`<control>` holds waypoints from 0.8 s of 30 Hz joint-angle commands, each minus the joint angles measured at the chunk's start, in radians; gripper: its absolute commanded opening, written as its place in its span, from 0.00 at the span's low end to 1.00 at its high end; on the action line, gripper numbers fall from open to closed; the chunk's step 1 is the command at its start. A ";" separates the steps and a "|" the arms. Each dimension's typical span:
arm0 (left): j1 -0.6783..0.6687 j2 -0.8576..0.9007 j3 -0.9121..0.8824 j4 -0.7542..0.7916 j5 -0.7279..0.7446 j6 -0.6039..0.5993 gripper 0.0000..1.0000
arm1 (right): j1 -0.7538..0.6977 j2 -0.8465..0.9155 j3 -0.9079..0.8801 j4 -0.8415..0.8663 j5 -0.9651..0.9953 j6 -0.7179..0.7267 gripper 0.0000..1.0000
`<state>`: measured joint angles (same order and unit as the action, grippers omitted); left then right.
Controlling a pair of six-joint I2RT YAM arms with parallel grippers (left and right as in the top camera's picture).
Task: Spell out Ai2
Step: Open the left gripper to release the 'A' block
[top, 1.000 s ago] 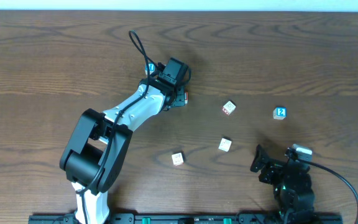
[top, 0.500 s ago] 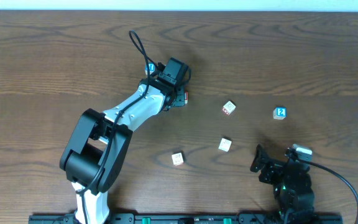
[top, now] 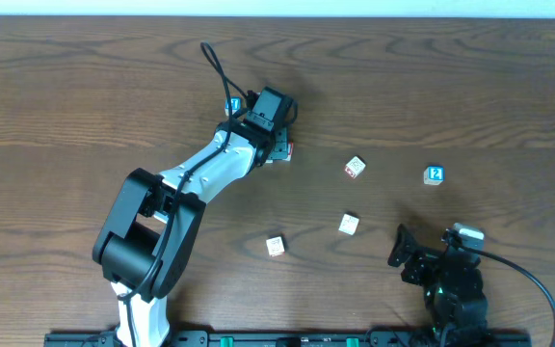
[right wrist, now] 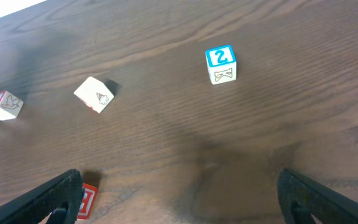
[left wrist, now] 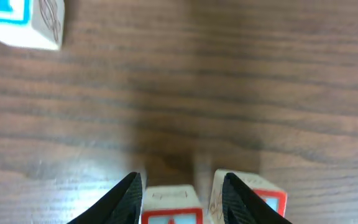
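Observation:
My left gripper point(top: 276, 145) is open at the table's upper middle. A red-bordered letter block point(left wrist: 171, 205) sits between its fingers, touching the left one. A second red-bordered block point(left wrist: 261, 198) lies just outside the right finger and shows in the overhead view point(top: 286, 149). A blue-bordered block point(top: 232, 104) lies to the left of the gripper, also in the left wrist view point(left wrist: 18, 22). The blue "2" block point(top: 435, 174) lies at the right, also in the right wrist view point(right wrist: 220, 63). My right gripper point(top: 403, 255) is open and empty at the front right point(right wrist: 191, 205).
Loose blocks lie mid-table: one with red markings point(top: 355, 168), seen in the right wrist view point(right wrist: 94, 94), one point(top: 349, 225) whose red face sits by my right gripper's left finger point(right wrist: 87, 199), and one point(top: 276, 246) nearer the front.
My left gripper has shifted slightly forward over the red-bordered blocks. The right arm and the other blocks have not moved.

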<state>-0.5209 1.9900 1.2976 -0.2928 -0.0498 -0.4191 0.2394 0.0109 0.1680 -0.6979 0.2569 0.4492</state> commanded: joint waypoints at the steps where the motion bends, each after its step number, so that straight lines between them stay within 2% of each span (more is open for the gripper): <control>1: -0.003 0.018 0.020 0.029 -0.077 0.032 0.44 | -0.005 -0.005 -0.002 -0.001 0.000 0.018 0.99; 5: 0.005 0.018 0.020 0.043 -0.127 0.042 0.44 | -0.005 -0.005 -0.002 -0.001 0.000 0.018 0.99; 6: 0.010 0.018 0.020 0.038 -0.126 0.042 0.41 | -0.005 -0.005 -0.002 -0.001 0.000 0.018 0.99; 10: 0.024 0.009 0.020 -0.026 -0.120 0.037 0.08 | -0.005 -0.005 -0.002 -0.001 0.000 0.018 0.99; 11: 0.025 0.004 0.020 -0.039 -0.116 0.037 0.05 | -0.005 -0.005 -0.002 -0.001 0.000 0.018 0.99; 17: 0.025 -0.028 0.020 -0.112 -0.117 0.037 0.06 | -0.005 -0.005 -0.002 -0.001 0.000 0.018 0.99; 20: 0.025 -0.027 0.020 -0.153 -0.106 -0.002 0.06 | -0.005 -0.005 -0.002 -0.001 0.000 0.018 0.99; 24: 0.025 -0.027 0.020 -0.151 -0.058 -0.013 0.06 | -0.005 -0.005 -0.002 -0.001 0.000 0.018 0.99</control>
<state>-0.4984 1.9858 1.2991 -0.4438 -0.1356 -0.4118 0.2398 0.0109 0.1680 -0.6979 0.2569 0.4492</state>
